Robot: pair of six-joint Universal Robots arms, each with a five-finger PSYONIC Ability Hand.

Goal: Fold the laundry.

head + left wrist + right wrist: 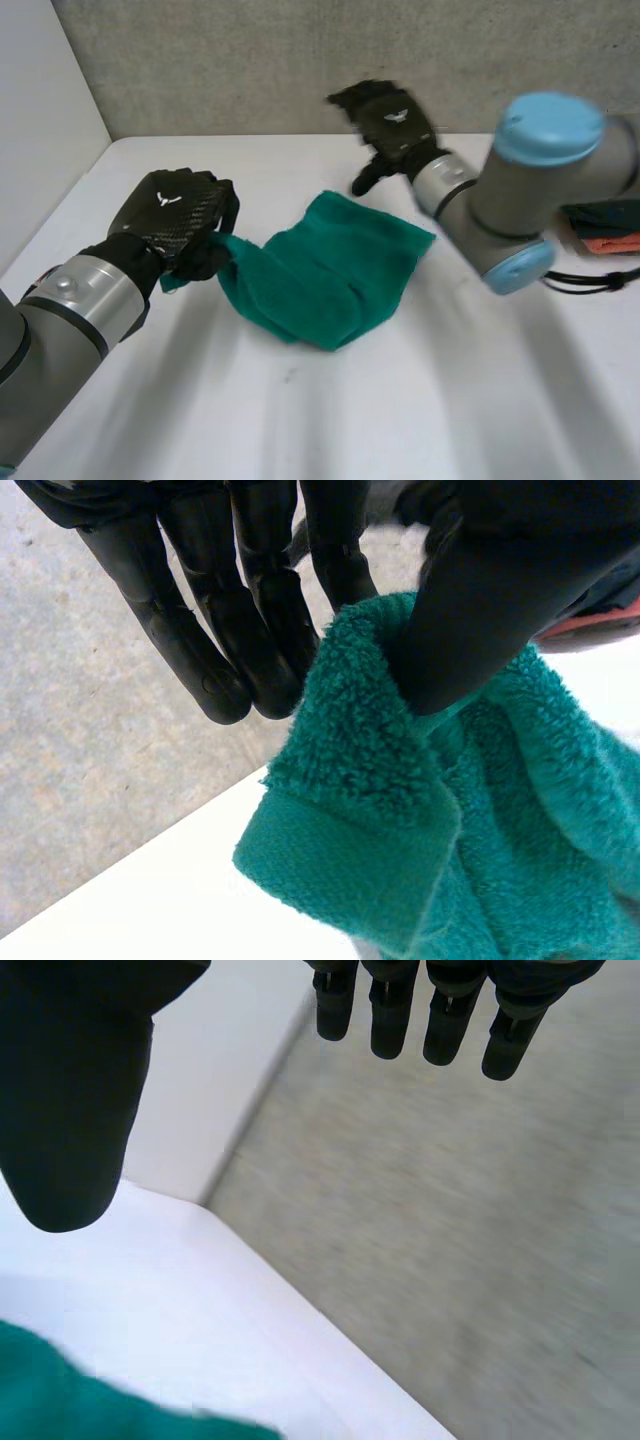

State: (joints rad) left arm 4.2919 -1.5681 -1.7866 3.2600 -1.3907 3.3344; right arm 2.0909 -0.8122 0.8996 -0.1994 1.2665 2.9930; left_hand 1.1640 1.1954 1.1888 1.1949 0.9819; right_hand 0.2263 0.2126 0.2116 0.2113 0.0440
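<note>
We are pinching the left corner of the green towel point(330, 270) in our left hand point(175, 220), the thumb clamping the hem beside the straight fingers point(245, 620). The rest of the towel is lying crumpled on the white table point(300, 420), its long axis running from that corner toward its far right corner. Our right hand point(395, 125) is hovering just beyond the towel's far edge, fingers straight, holding nothing. We are judging that far corner the next target, nearer the right hand.

Front of table point(330, 420): open passage.
Centre: bunched green towel point(330, 270).
Right edge: stacked clothes point(610, 226).
Back: grey wall point(250, 60).
</note>
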